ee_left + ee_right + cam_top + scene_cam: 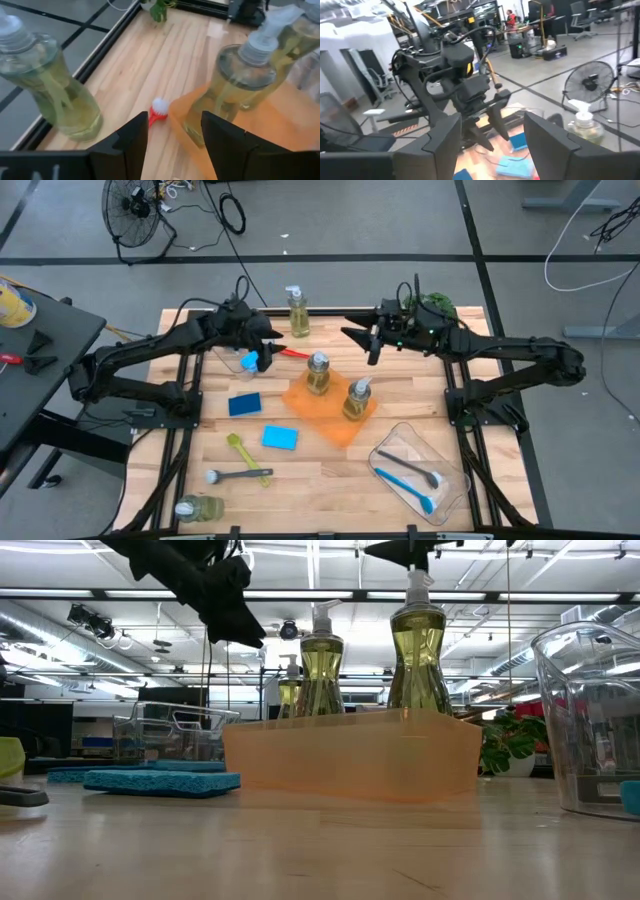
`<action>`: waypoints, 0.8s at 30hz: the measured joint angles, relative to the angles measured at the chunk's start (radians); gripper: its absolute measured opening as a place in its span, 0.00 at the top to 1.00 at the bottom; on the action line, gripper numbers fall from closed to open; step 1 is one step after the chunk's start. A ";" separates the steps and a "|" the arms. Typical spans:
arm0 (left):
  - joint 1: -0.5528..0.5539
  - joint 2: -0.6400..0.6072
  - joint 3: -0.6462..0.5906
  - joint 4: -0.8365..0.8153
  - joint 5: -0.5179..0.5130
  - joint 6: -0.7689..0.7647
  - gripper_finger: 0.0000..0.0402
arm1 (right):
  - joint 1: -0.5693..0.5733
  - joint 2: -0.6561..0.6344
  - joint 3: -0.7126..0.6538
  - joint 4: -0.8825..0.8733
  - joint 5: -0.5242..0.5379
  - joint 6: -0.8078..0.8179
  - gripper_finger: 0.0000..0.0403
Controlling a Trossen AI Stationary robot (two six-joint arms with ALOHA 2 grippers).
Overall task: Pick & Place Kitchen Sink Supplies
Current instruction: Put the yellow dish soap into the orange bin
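From above we log an orange tray [318, 412] at table centre holding two soap bottles [318, 373], a third bottle [297, 311] at the far edge, a fourth lying at the near left corner [199, 507]. Two blue sponges [244, 404] lie left of the tray; a yellow-green brush [238, 448] and a grey brush [238, 475] lie nearer; a clear bin [447, 498] holds a blue brush [404, 486]. The left gripper [272, 342] hangs over a red brush [293, 353]; the right gripper [362, 341] hovers beside a plant [436, 304]. At table level we list the tray [350, 755] with its bottles. From the left wrist we see fingers [131, 142] apart, empty, the red brush [157, 113] between them. From the right wrist, fingers [440, 142] stand apart, empty.
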 joint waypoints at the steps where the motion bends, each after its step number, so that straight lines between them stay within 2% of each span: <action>1: 0.000 0.000 0.000 0.004 -0.002 0.000 0.55 | -0.006 -0.014 0.000 -0.023 0.000 -0.001 0.47; 13: 0.001 0.000 0.000 0.191 -0.041 -0.008 0.61 | -0.047 -0.107 0.000 -0.175 0.000 -0.001 0.47; 20: 0.010 0.000 0.050 0.185 -0.051 -0.039 0.61 | -0.047 -0.107 0.000 -0.178 0.000 0.036 0.47; 24: 0.023 0.001 0.098 0.183 -0.127 -0.037 0.61 | -0.047 -0.106 0.000 -0.178 -0.010 0.036 0.47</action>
